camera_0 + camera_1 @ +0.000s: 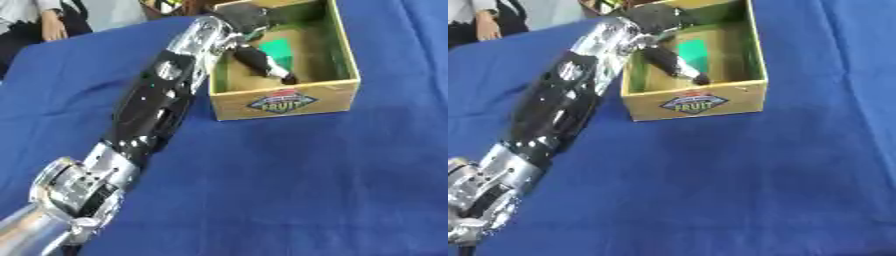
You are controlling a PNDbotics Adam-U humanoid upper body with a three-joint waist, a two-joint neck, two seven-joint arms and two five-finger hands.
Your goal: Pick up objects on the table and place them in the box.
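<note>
While the left arm stretched up from the lower left across the blue tablecloth (306, 180), the left hand (260, 59) hung inside the cardboard box (284, 103), its fingers (677, 69) extended and pointing down toward the box floor, curled round nothing. Just beyond those fingers a green object (278, 48) lay flat on the box bottom. The box's near wall, below the hand, carried a fruit label (694, 104).
</note>
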